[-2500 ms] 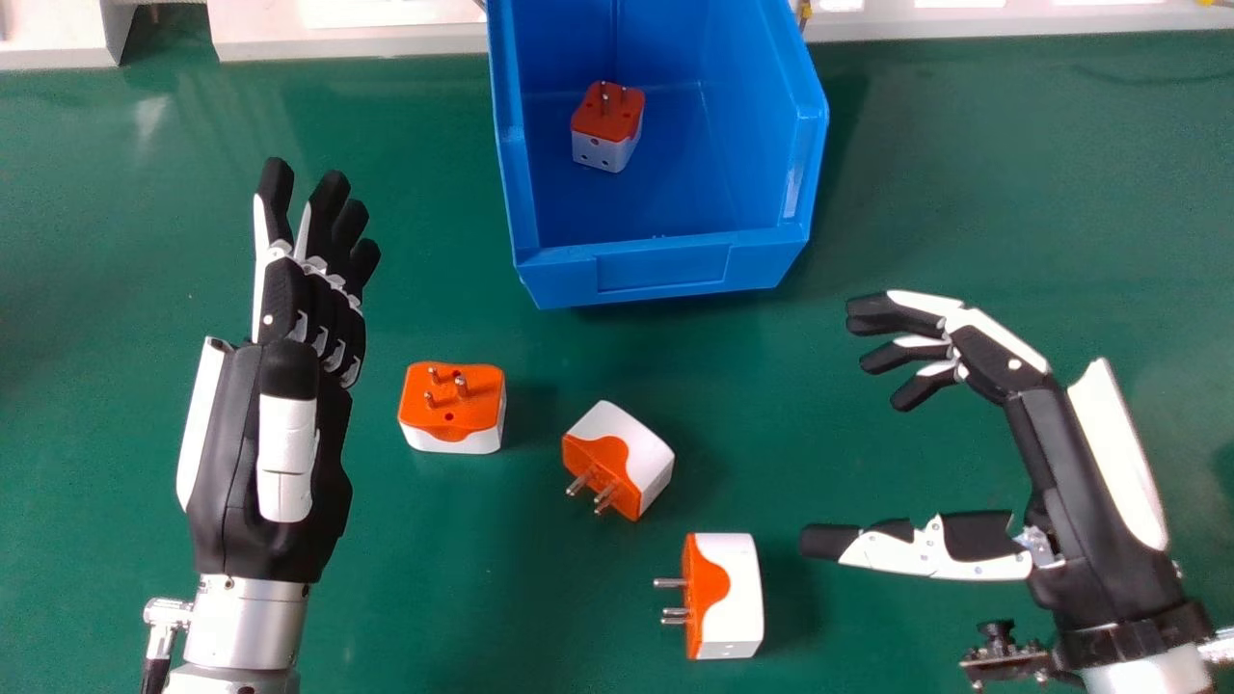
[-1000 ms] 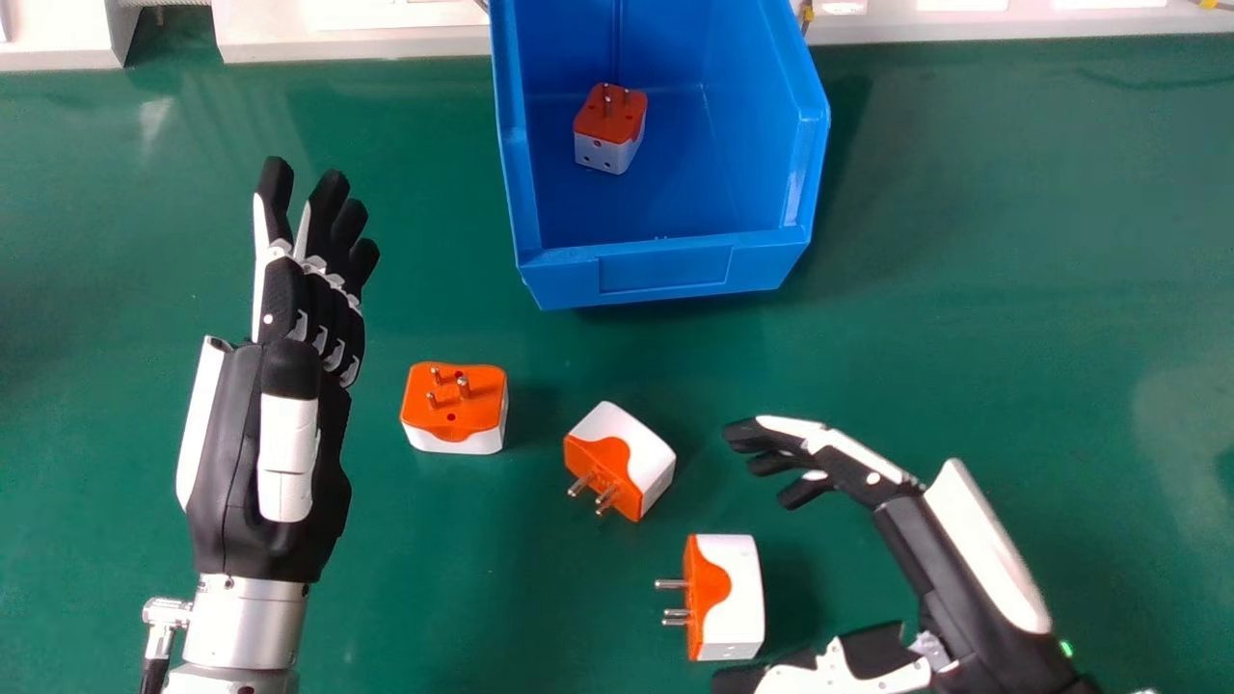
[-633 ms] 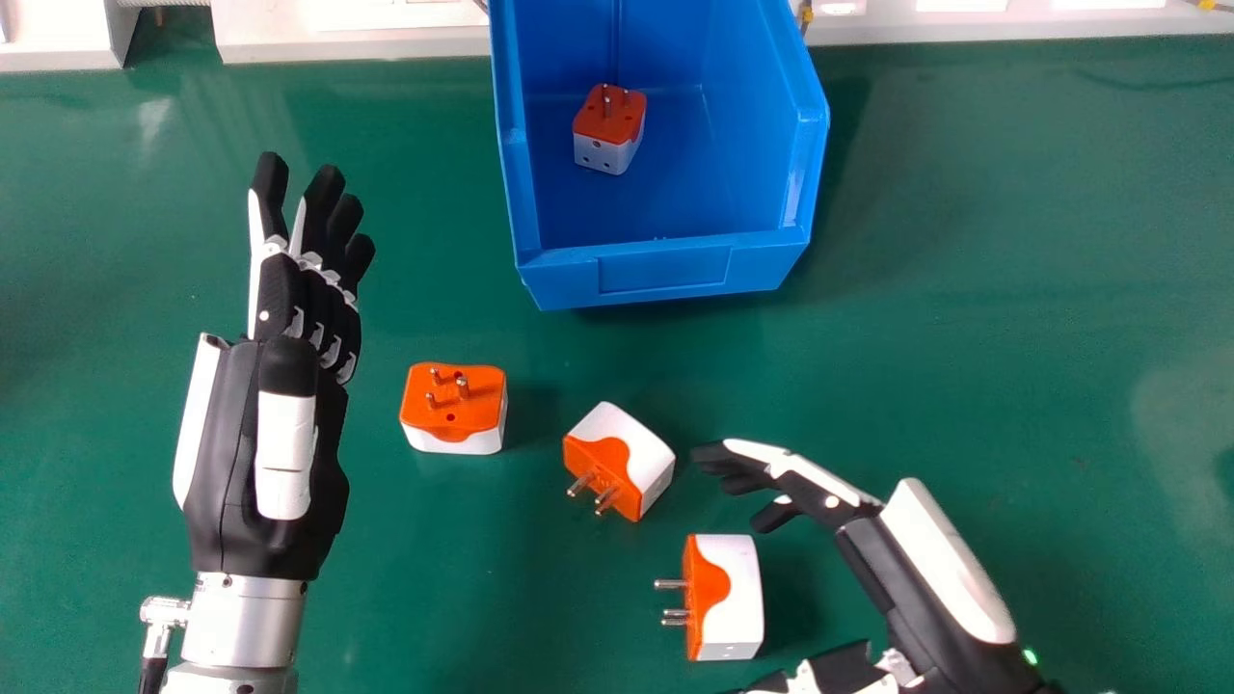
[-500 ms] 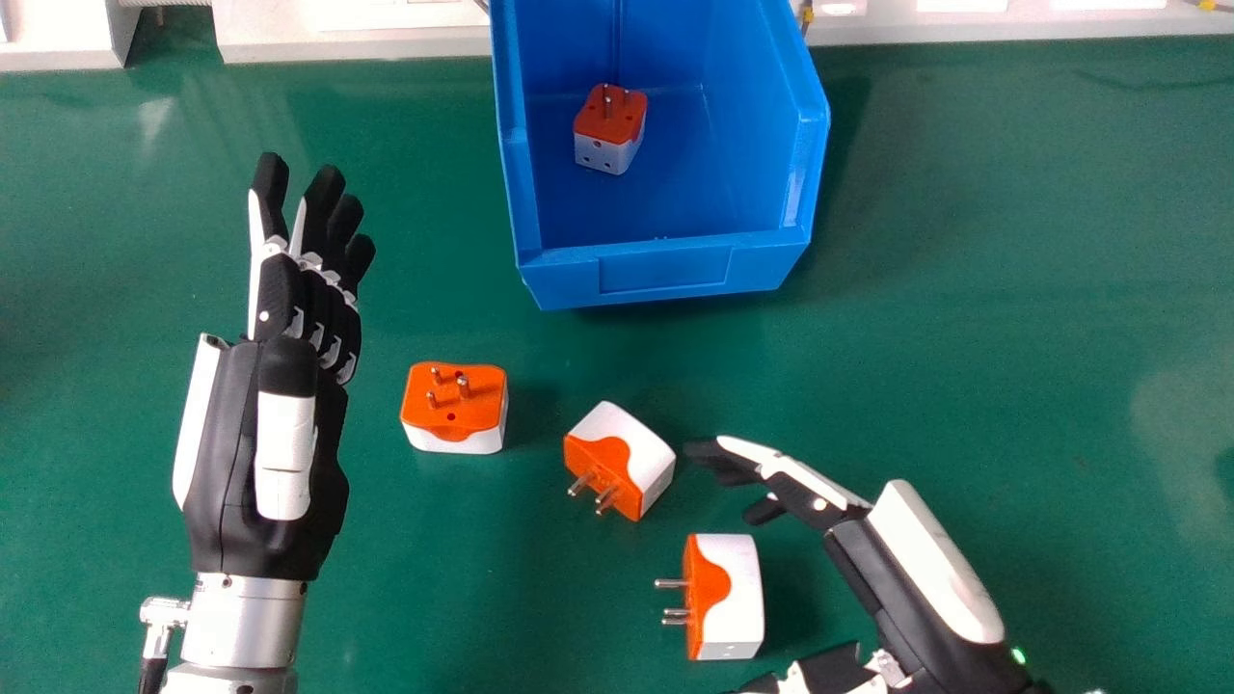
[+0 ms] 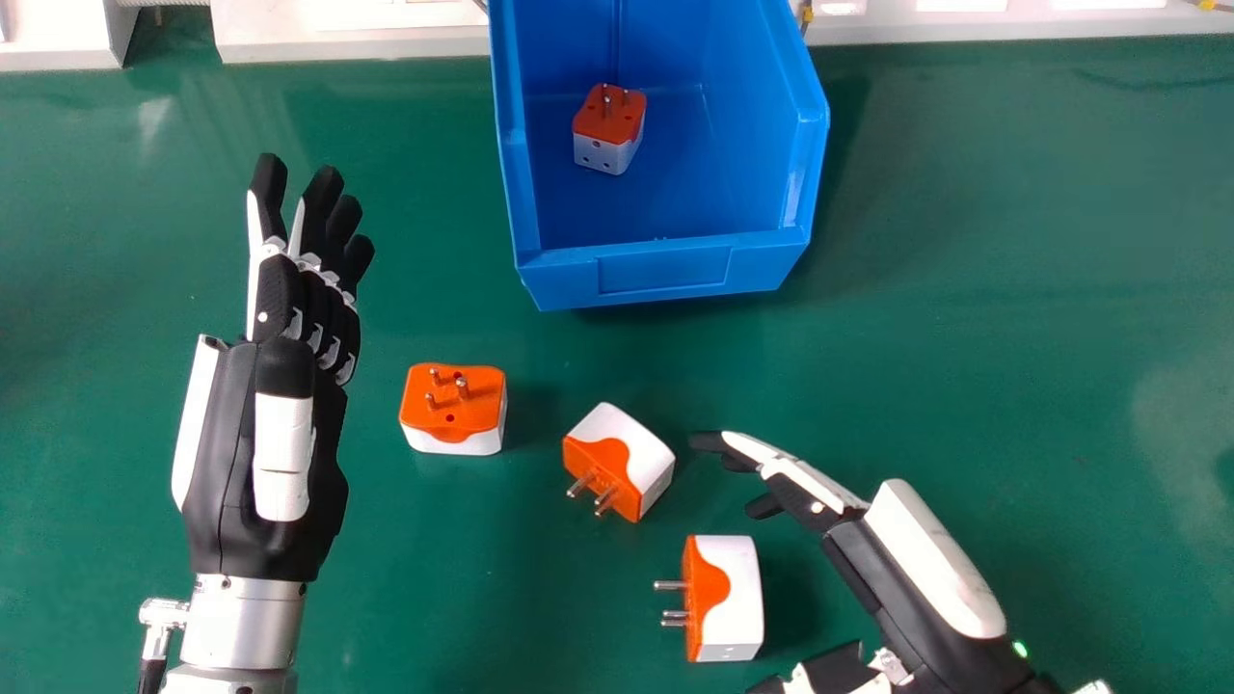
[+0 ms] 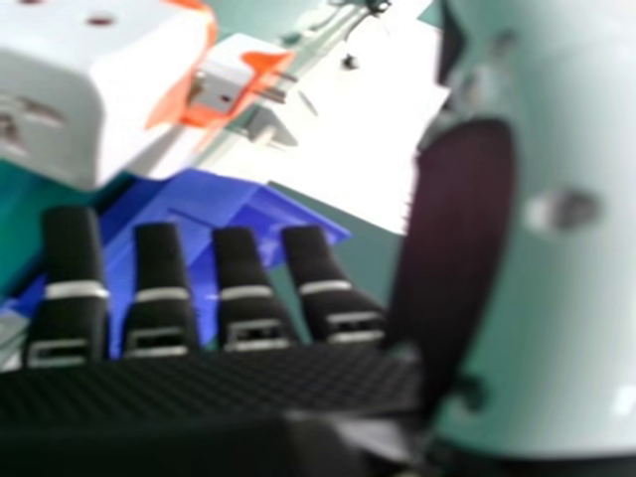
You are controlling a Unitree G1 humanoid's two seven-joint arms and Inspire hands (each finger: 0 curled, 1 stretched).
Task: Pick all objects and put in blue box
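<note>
In the head view my left hand (image 5: 289,414) is held open at the left, beside an orange and white plug adapter (image 5: 453,405). My right hand (image 5: 848,530) is open at the lower right, its fingertips just right of a tilted middle adapter (image 5: 622,461). A nearer adapter (image 5: 728,598) lies left of that hand's palm, prongs facing left. Another adapter (image 5: 607,130) sits inside the blue box (image 5: 665,268). In the right hand view, my right hand (image 6: 238,298) shows straight fingers, with a large white adapter (image 6: 89,89) close by and the blue box (image 6: 199,204) beyond.
The green table (image 5: 1012,241) carries everything. A white ledge (image 5: 357,43) runs along its far edge, behind the box. Bare table surface stretches between the adapters and the box.
My right hand has moved left and nearer the robot, coming beside the middle and near adapters. My left hand has shifted very slightly. The adapters and box stay where they were.
</note>
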